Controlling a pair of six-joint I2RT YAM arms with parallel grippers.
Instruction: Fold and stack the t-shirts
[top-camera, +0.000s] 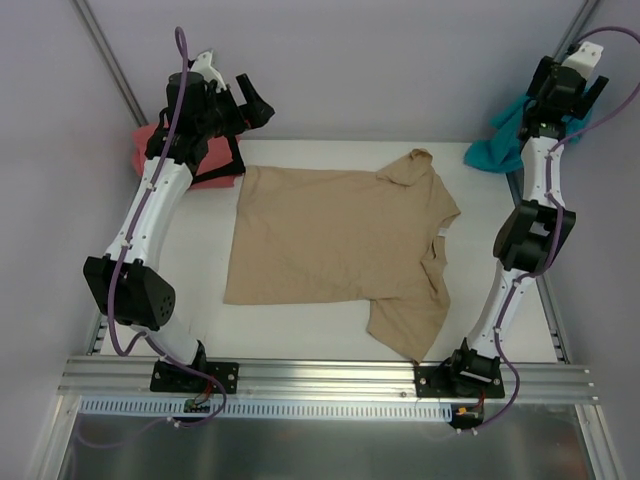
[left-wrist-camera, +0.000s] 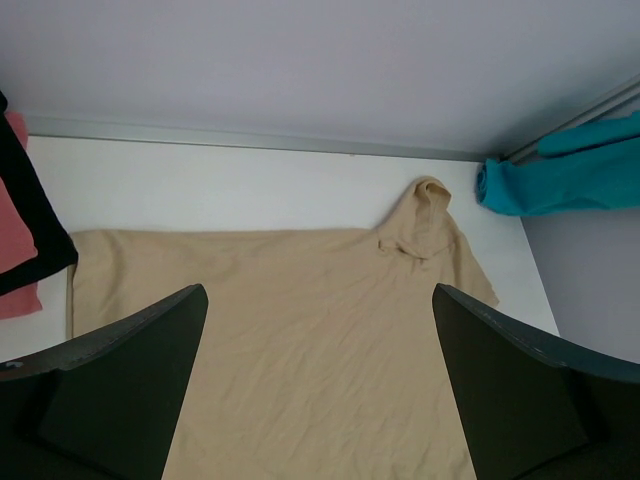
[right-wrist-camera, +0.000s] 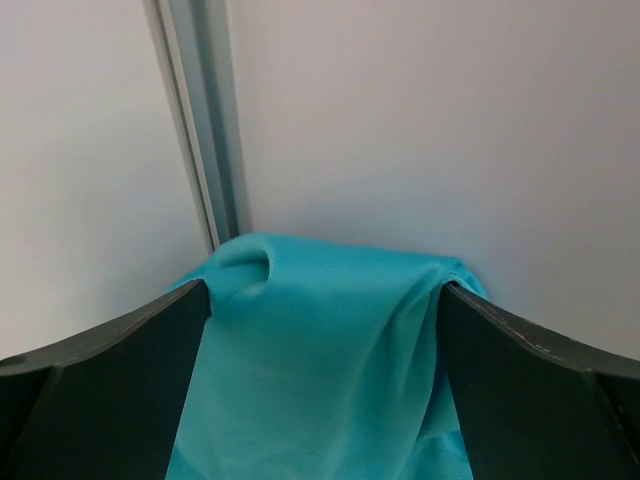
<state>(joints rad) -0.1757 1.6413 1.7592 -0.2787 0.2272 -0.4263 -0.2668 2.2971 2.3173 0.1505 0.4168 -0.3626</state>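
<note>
While both arms are lifted toward the far corners, the tan t-shirt (top-camera: 330, 235) lies spread out in the middle of the white table (top-camera: 300, 335), touched by neither claw. It lies sideways, with its hem to the left and its collar to the right. The far sleeve is bunched up into a small hump, and the near sleeve reaches toward the base of the right arm.

The left claw (top-camera: 255, 105) hangs above the far left corner with its fingers wide apart and nothing between them. Under that arm sits the coral-pink t-shirt (top-camera: 142, 148). From the left wrist, the black t-shirt (left-wrist-camera: 35, 225) lies on top of the pink one at the left edge of the picture, beside the tan shirt's hem.

The right claw (top-camera: 572, 85) is over the far right corner, above the crumpled teal t-shirt (top-camera: 498, 150). From the right wrist its fingers (right-wrist-camera: 120, 370) stand spread wide, and the teal cloth is heaped against the wall between and below them, not pinched
</note>
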